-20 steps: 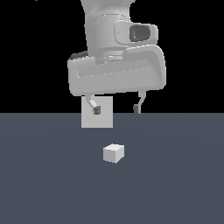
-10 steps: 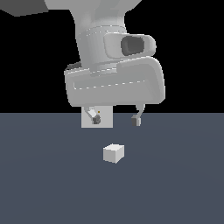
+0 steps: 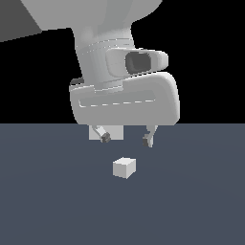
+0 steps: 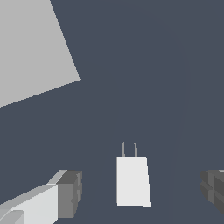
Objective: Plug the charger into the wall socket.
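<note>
The charger [image 3: 124,167] is a small off-white cube lying on the dark grey floor. In the wrist view the charger [image 4: 132,180] shows two thin prongs at one end. My gripper [image 3: 127,139] is open and empty, hovering just above the charger, with a finger on each side of it in the wrist view. The gripper [image 4: 140,192] has one dark pad [image 4: 70,192] and the other pad [image 4: 214,188] well apart. The wall socket [image 3: 97,132] stands behind my hand, mostly hidden by it. The wall socket [image 4: 30,48] shows as a flat pale panel; its orange dot is not visible.
The dark grey floor [image 3: 191,201] stretches around the charger. My large white hand body [image 3: 124,100] fills the upper middle of the exterior view.
My hand has come down and toward the camera, so it looks larger and its fingertips are closer to the charger. It now covers more of the socket. The charger has not moved.
</note>
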You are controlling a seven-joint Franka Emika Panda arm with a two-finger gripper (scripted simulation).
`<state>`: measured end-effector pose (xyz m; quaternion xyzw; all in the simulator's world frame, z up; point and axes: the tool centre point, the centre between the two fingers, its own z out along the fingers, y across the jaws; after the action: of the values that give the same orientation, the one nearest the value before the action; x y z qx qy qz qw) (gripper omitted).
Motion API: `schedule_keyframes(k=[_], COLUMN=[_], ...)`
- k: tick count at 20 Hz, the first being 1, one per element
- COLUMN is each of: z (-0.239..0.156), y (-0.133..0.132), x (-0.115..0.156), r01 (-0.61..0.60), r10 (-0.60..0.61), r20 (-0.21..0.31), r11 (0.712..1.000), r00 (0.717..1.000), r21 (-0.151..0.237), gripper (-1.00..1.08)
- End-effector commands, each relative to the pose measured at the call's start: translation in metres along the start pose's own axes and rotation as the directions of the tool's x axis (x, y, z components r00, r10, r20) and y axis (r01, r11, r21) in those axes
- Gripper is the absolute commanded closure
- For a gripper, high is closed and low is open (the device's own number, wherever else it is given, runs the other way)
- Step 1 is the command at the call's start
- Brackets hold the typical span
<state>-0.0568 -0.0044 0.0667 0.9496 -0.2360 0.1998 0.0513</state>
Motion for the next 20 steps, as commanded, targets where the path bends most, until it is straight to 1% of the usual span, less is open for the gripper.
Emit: schedule_keyframes(k=[1, 12, 20], z=[0.002, 0.006, 0.032], y=[0.0, 0.0, 0.0], x=[-0.001, -0.003, -0.016], r01=[-0.011, -0.017, -0.018], r10=[0.011, 0.017, 0.018], r20=[-0.01, -0.012, -0.01], r11=[1.0, 1.0, 1.0], r00=[1.0, 1.0, 1.0], r21=[-0.003, -0.004, -0.003], gripper=[-0.92, -0.92, -0.92])
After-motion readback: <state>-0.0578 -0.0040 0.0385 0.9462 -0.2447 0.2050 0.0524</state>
